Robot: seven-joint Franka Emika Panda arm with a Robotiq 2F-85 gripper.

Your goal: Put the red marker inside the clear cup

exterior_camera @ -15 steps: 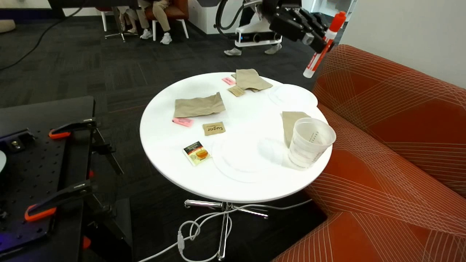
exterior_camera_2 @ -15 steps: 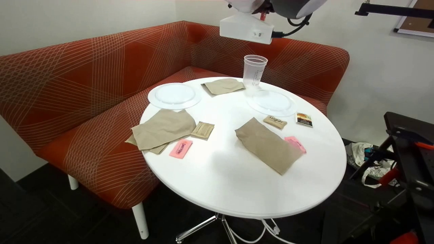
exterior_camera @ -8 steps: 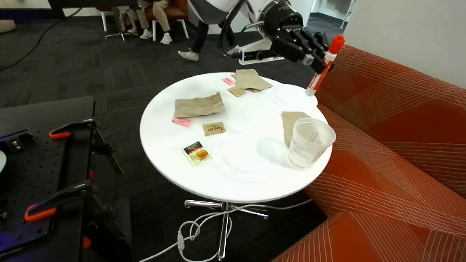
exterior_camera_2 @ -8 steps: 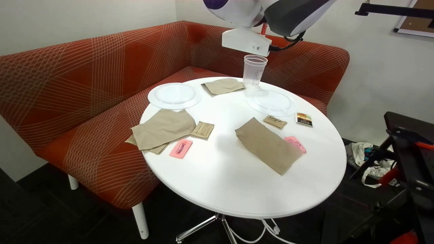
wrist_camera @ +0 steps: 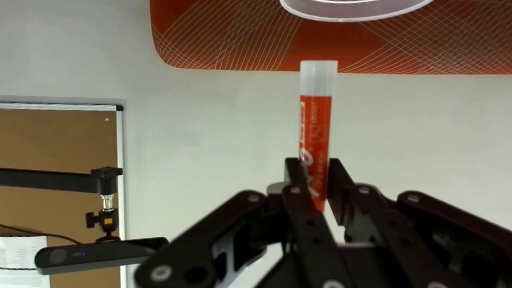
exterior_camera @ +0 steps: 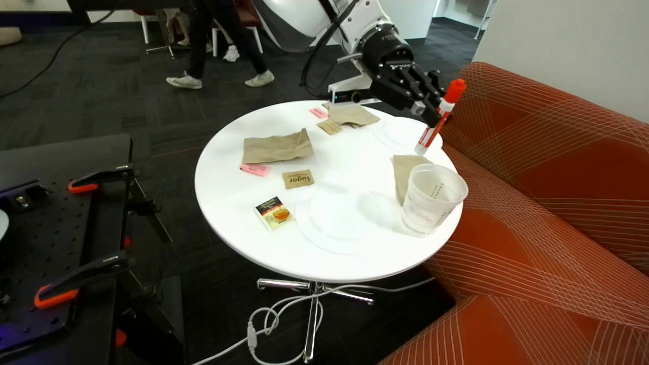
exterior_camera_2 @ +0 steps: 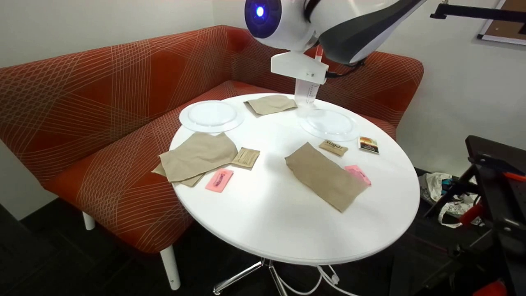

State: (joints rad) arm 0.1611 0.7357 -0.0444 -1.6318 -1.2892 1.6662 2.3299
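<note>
The red marker [exterior_camera: 429,136] has a red cap at its upper end and a whitish lower end. It is tilted. My gripper [exterior_camera: 437,118] is shut on its middle and holds it in the air above the table. The clear cup [exterior_camera: 431,205] stands upright near the table's edge, lower than the marker and apart from it. In an exterior view the cup [exterior_camera_2: 306,91] is partly hidden behind my wrist, and only a bit of the marker [exterior_camera_2: 319,52] shows. In the wrist view the marker [wrist_camera: 316,124] sticks out between the fingertips [wrist_camera: 314,172], and the cup's rim [wrist_camera: 352,14] shows at the top edge.
On the round white table [exterior_camera: 228,218] lie a clear plate [exterior_camera: 334,223] beside the cup, another plate [exterior_camera_2: 211,116], brown napkins [exterior_camera_2: 324,176], and several packets such as sugar [exterior_camera: 298,179]. A red bench [exterior_camera_2: 144,90] borders the table.
My gripper has moved down with the marker still in it, coming nearer to the cup's height. The cup and tabletop items have not moved. A person walks in the background.
</note>
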